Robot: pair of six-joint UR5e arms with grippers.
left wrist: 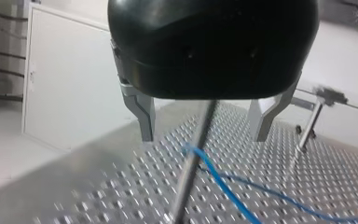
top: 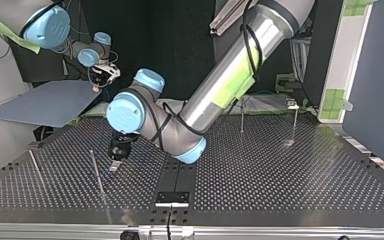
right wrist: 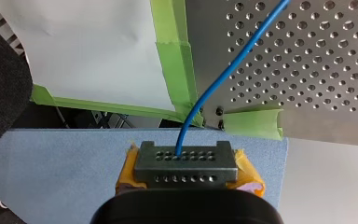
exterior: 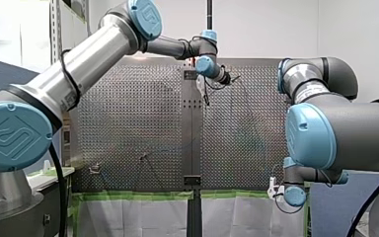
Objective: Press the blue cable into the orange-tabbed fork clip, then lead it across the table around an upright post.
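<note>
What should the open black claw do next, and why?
Probably lower my left gripper to the blue cable: its fingers stand open, the cable bends at the upright post ahead of them, and my right gripper holds it too.

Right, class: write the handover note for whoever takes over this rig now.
My left gripper: open, fingers astride an upright post, holding nothing.
My right gripper: shut on the blue cable, off the table's corner.
Cable runs over the perforated table and appears to bend at that post.
Clip visible at my right gripper; seating unconfirmed.
To do: check the clip, finish leading the cable around the post.
</note>
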